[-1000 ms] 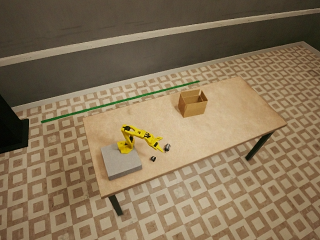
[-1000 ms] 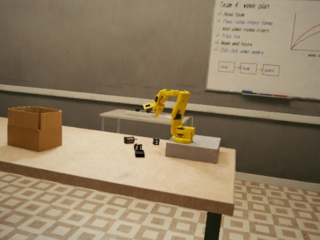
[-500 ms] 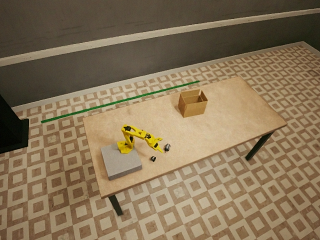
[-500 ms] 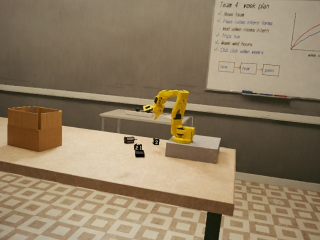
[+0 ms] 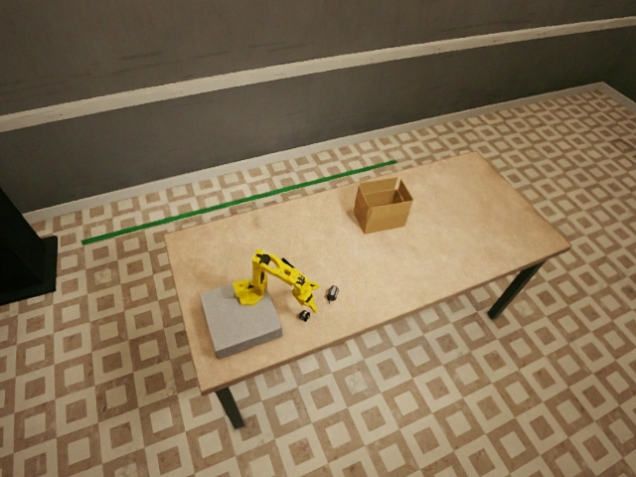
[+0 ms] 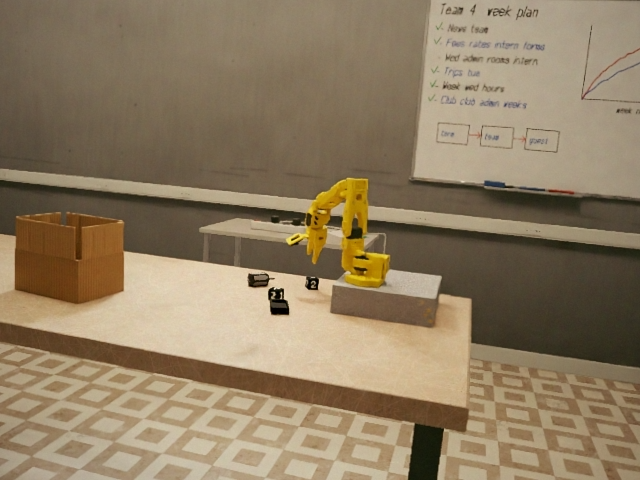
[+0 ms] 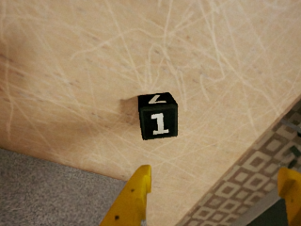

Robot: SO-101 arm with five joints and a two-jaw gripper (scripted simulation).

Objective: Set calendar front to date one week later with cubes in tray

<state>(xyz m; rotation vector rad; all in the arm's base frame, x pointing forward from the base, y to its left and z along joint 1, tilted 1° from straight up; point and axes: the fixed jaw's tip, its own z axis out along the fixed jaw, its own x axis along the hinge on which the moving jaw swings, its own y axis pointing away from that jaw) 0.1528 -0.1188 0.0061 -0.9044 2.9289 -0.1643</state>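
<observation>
Yellow arm over the table (image 5: pixel 436 256) (image 6: pixel 180 320) (image 7: pixel 61 61), gripper (image 5: pixel 315 298) (image 6: pixel 305 249) (image 7: pixel 213 181) open, one numbered cube (image 5: pixel 305 315) (image 6: pixel 311 283) (image 7: pixel 159 123) out on the wood.

Gripper: fingers apart, nothing between them, pointing down above the tabletop. Loose cube, black with white digits, sits flat near the grey block (image 5: pixel 240 320) (image 6: pixel 385 302) (image 7: pixel 56 193) that carries the arm; equal-sided, so no long axis to note. From the wrist, its "1" reads nearly upright, slightly tilted; from the exterior side, a "2" shows upright. Small black tray (image 6: pixel 279 307) lies level, near a second dark piece (image 6: pixel 276 293) bearing digits, a "1" legible. Grey-and-black object (image 5: pixel 332 293) (image 6: pixel 258 279) lies nearby, its long axis sideways in the exterior view. Calendar's month name: cannot make it out.

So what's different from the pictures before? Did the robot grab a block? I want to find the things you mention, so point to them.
The gripper (image 5: pixel 314 298) (image 6: pixel 301 252) (image 7: pixel 215 170) moved down and swung toward the loose black cube (image 5: pixel 305 315) (image 6: pixel 311 283) (image 7: pixel 159 123). It hasn't grabbed anything or let anything go: its fingers are apart, with nothing between them. The loose cube, the black tray (image 6: pixel 279 307) and the cardboard box (image 5: pixel 388 218) (image 6: pixel 49 271) stayed where they were.
</observation>
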